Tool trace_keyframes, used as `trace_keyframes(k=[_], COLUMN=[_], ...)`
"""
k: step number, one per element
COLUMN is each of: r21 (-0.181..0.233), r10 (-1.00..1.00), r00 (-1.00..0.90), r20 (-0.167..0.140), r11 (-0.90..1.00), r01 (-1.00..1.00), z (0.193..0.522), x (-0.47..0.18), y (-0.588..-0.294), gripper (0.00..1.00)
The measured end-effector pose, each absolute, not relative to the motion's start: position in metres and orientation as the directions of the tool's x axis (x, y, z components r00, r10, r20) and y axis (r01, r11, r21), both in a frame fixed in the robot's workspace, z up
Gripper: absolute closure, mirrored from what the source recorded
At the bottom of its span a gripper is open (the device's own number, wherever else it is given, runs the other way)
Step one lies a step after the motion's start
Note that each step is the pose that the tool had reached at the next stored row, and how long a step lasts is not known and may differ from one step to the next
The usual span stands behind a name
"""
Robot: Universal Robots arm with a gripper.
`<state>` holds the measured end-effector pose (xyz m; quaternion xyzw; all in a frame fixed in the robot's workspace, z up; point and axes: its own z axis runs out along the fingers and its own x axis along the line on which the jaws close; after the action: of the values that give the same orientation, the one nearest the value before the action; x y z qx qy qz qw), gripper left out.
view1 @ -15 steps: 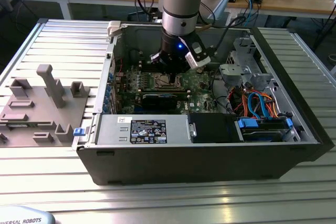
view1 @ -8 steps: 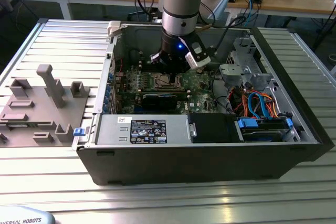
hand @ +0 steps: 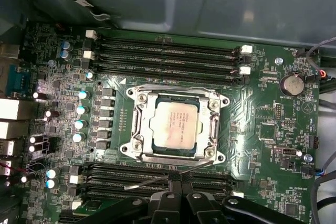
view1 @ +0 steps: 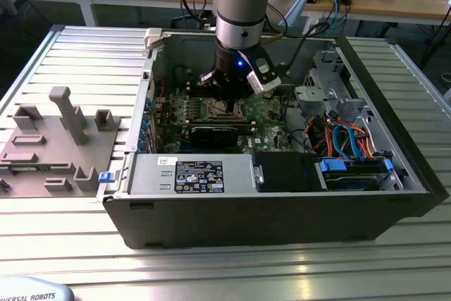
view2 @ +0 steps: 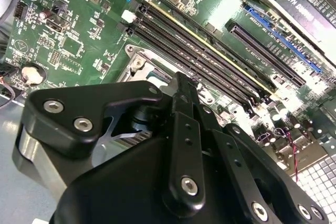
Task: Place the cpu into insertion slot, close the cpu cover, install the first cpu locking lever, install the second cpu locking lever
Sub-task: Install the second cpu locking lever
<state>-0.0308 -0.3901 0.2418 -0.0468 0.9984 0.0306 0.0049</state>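
The cpu (hand: 176,124), a silvery square chip, lies in the insertion slot (hand: 129,147) on the green board. The cpu cover (hand: 211,129) lies flat around it as a metal frame. One thin locking lever (hand: 173,86) runs flat along the socket's side by the memory slots. On the opposite side, the other lever (hand: 149,183) sticks out at a slant. My gripper (hand: 175,178) is shut, its black fingertips together right at that slanted lever. In the exterior view the gripper (view1: 224,95) hangs inside the case just above the socket (view1: 220,109). The second wrist view has the black fingers (view2: 181,90) over the socket's corner (view2: 139,62).
Black memory slots (hand: 168,53) flank the socket on both sides. A black card (view1: 213,134) lies in front of it. The case walls (view1: 141,114) close in around the board, with a drive cage and coloured cables (view1: 345,139) at the exterior view's right. A grey fixture (view1: 56,142) stands outside on the table.
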Motion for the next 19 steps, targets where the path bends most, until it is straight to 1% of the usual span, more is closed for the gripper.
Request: trace_keyframes(k=[19], r21=[0.062], r10=[-0.093], r00=[-0.996], r20=[-0.013], r11=[0.994], r01=[-0.094], z=[0.2365], x=[-0.0356], y=[-0.3901], gripper=[0.89])
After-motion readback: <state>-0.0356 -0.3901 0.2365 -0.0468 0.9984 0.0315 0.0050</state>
